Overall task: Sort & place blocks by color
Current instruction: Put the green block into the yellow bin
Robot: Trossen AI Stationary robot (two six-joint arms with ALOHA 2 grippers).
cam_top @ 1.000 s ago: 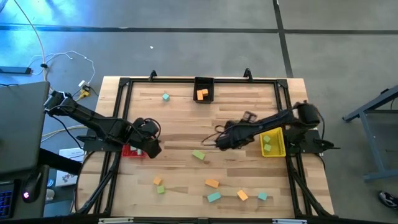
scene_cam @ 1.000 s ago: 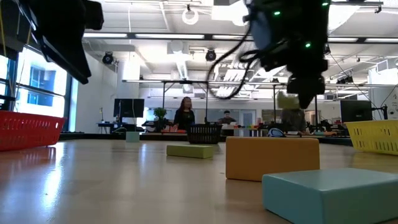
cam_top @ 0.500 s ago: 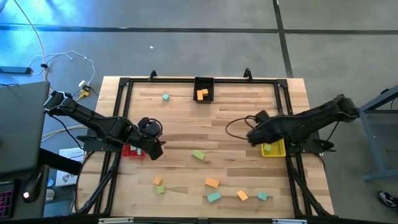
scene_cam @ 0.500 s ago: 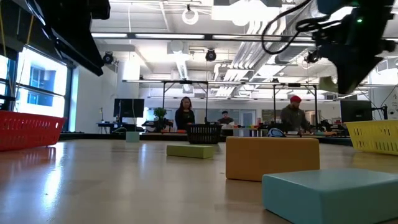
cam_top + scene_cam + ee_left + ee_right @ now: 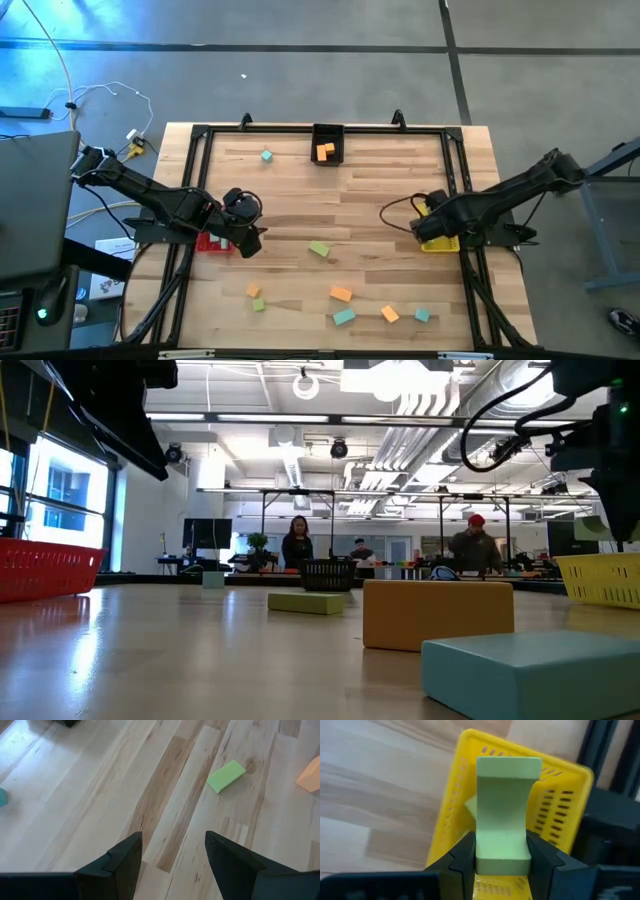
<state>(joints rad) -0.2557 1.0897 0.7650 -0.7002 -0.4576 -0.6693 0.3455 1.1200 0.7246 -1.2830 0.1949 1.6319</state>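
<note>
Right pincer: I have it clamped on a yellow-green block, held upright over the yellow bin. In the high view it sits at the right middle of the frame, above the bin's inner edge. I judge the block hangs there ready to drop in with the other green piece I can glimpse inside.

Left pincer: fingers apart, holding nothing, waiting at the left middle of the high view beside the red bin. Its camera looks across bare boards at another yellow-green block, so I judge that one is a fair next pick.

Blocks still out: in the high view, 1 yellow-green block at centre, 1 teal block at upper left, and a scatter of orange, teal and green along the lower middle. The black bin at top centre already holds orange.

Progress: my reading is mid-sort, with most pieces still loose.

Desk: pale wooden planks inside a dark frame; cables trail off its upper left corner.

Room: in the low view, a large workshop with ceiling ducts and strip lights; several people stand at benches far behind.
</note>
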